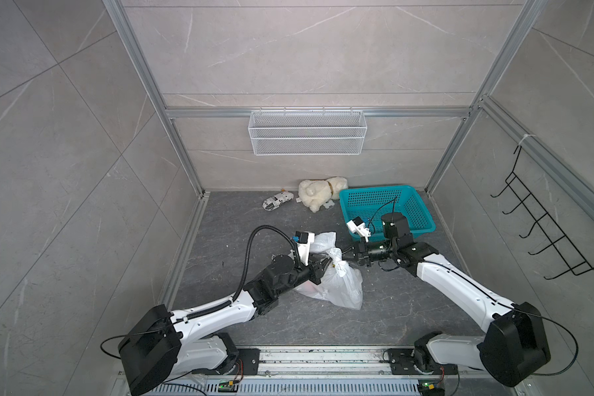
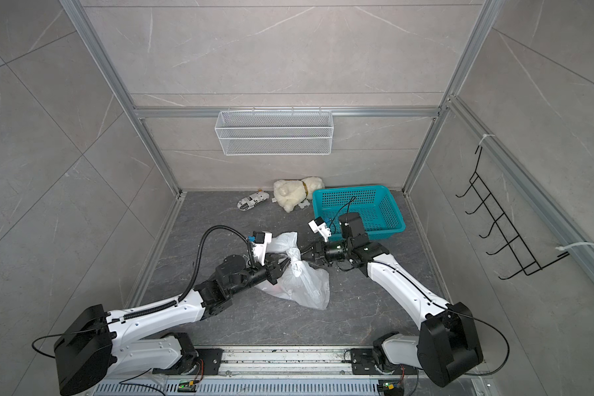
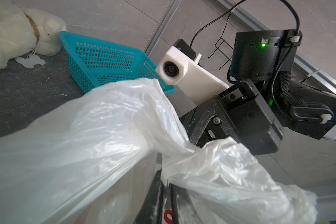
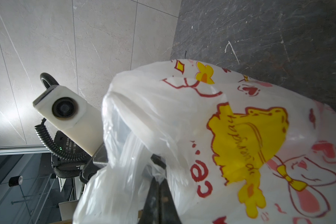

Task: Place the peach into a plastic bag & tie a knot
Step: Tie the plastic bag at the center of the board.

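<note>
1. A teal basket (image 1: 364, 202) is sitting on the dark floor;
2. a cream plush toy (image 1: 318, 195) is lying just beside the basket;
3. a printed packet (image 1: 277, 201) is lying to the left of the plush toy;
4. a white mesh shelf (image 1: 307, 133) is hanging above the basket;
5. a black hook rack (image 1: 549, 223) is hanging well apart from it.

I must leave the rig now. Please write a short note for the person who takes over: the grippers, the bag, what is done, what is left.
Right gripper: jaws shut on a handle strip of the plastic bag.
Left gripper: jaws almost together at the other strip; grip uncertain.
Bag is held up above the table between the arms, bulging; peach not clearly visible.
Done: handles crossed into a loose-looking knot.
Left: probably pull it tight, then release.
</note>
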{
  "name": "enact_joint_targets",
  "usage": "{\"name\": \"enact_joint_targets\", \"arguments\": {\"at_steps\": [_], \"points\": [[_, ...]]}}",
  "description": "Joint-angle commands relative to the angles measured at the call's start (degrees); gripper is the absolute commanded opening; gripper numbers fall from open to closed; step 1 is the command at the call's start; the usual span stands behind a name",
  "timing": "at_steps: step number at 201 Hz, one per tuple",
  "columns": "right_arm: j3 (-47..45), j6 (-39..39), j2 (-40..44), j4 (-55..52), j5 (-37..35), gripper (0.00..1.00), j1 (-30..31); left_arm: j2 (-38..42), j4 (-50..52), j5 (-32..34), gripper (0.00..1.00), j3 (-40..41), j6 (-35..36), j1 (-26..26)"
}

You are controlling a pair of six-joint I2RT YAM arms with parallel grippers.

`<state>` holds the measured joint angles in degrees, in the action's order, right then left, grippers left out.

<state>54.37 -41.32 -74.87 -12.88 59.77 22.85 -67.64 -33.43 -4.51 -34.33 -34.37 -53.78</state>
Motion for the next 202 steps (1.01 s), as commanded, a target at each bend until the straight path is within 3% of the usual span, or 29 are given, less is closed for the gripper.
{"name": "enact_joint_targets", "arguments": {"at_steps": [1,113,156,202], "points": [[2.2,1.9,1.2,-2.8,-1.5,0.00,0.6,2.6,-2.4,-0.3,0.18,-1.6,1.7,-0.7],[4.2,4.6,1.1,-7.2,-4.9,0.00,0.5,8.2,5.5,0.5,0.38,-1.3,1.5,-0.6],[4.6,4.6,1.1,-7.2,-5.6,0.00,0.5,12.0,17.3,-2.9,0.40,-4.2,0.9,-0.9],[4.6,4.2,0.4,-6.3,-6.0,0.00,0.5,18.5,27.5,-7.4,0.49,-7.7,-5.0,-1.6]]}}
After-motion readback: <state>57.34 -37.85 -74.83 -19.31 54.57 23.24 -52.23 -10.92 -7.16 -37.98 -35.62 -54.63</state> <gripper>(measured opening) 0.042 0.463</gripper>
